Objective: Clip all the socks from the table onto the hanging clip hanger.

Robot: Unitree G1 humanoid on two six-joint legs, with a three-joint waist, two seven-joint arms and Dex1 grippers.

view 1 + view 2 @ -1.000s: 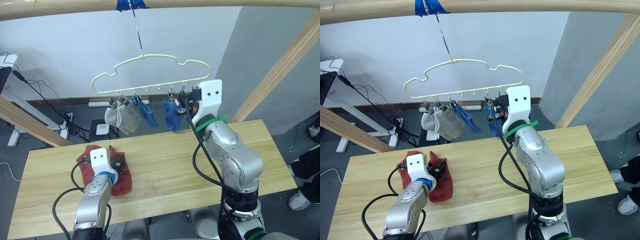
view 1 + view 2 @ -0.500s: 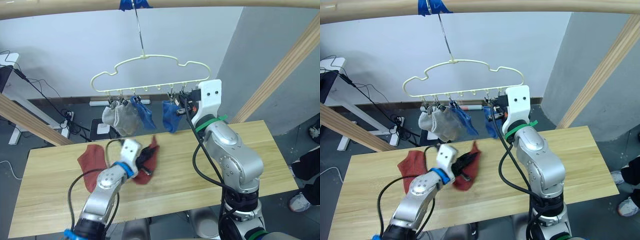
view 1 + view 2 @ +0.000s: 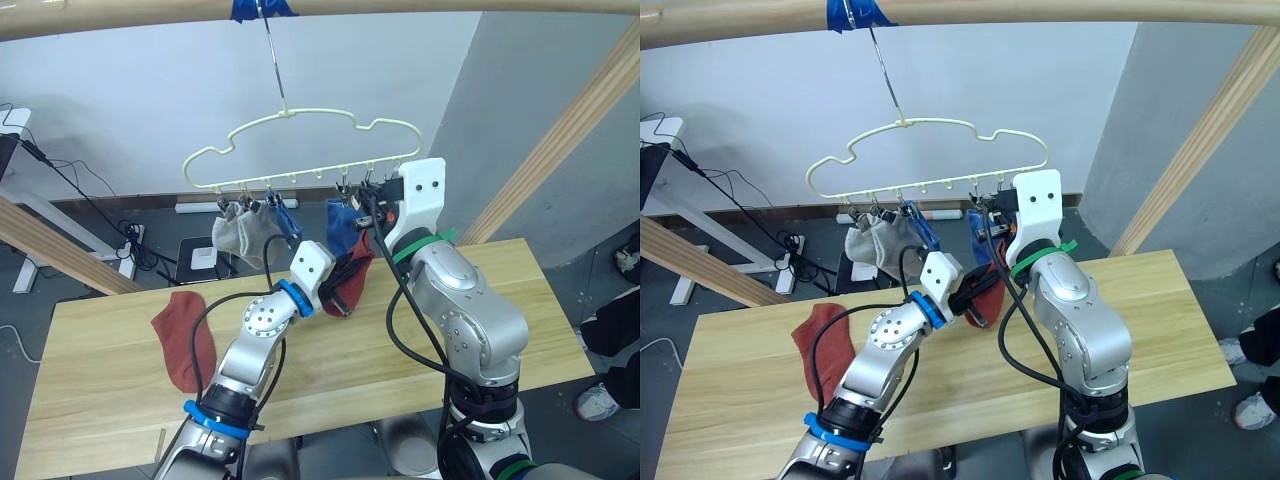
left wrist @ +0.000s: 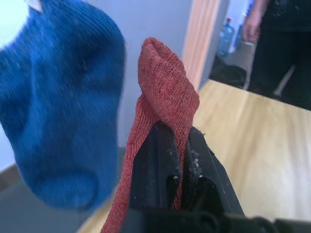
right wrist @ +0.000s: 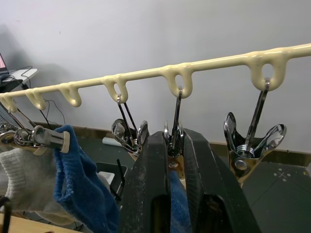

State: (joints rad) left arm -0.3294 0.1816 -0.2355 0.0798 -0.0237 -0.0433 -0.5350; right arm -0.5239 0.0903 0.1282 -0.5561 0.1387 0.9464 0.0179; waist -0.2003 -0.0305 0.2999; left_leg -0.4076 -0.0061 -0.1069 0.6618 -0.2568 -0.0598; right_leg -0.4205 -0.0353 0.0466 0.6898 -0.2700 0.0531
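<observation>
The cream clip hanger [image 3: 300, 150] hangs by its hook from the top pole. Two light grey socks [image 3: 243, 236] and two blue socks [image 3: 286, 222] hang from its clips. My left gripper [image 3: 341, 279] is raised beside the rightmost blue sock [image 4: 63, 121] and is shut on a rust-red sock [image 4: 165, 92]. A second rust-red sock [image 3: 186, 341] lies flat on the table [image 3: 520, 320] at the left. My right gripper [image 5: 173, 141] is up at the hanger's right end, its fingers [image 5: 150, 194] shut on an empty metal clip [image 5: 173, 145]. An empty clip [image 5: 252, 145] hangs beside it.
A round wooden pole [image 3: 130, 12] crosses overhead, with slanted poles at the left [image 3: 60, 250] and right [image 3: 560, 150]. Cables and a power strip [image 3: 130, 250] lie on the floor behind the table. A person [image 4: 282, 43] stands beyond the table's far end.
My left arm has lifted one red sock off the table's left side and carried it up and right to the hanger's right end. The right gripper has stayed put.
</observation>
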